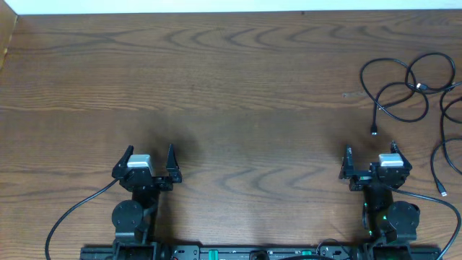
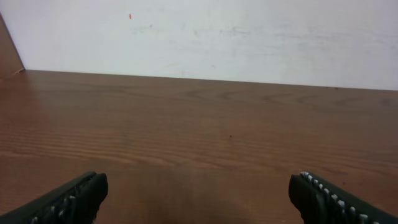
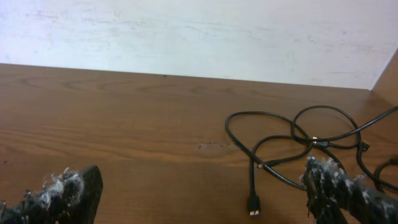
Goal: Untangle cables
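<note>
**Both grippers spread and empty; cables lie at the table's far right**

Overhead: The wooden table [image 1: 231, 87] is bare wood across its left and middle, bounded by a pale wall strip [image 1: 216, 6] along the far edge. The left gripper [image 1: 150, 149] and right gripper [image 1: 371, 149] sit near the near edge, well apart from each other, jaws spread wide and holding nothing. The cables [image 1: 419, 87] lie in loose overlapping loops at the far right, ahead of and to the right of the right gripper and not touching it. Some strands run off the picture's right edge. One plug end [image 1: 374, 132] points back toward the right gripper.

Left wrist: The left gripper [image 2: 198, 186] has its fingers at the bottom corners, far apart, with only bare tabletop between them up to the white wall [image 2: 217, 37].

Right wrist: The right gripper [image 3: 202, 174] is also spread wide, with whitish fuzz on its fingers [image 3: 74, 193]. The cables [image 3: 314, 142] lie ahead on the right, and a plug [image 3: 253, 204] lies between the fingers, nearer the right one.
</note>
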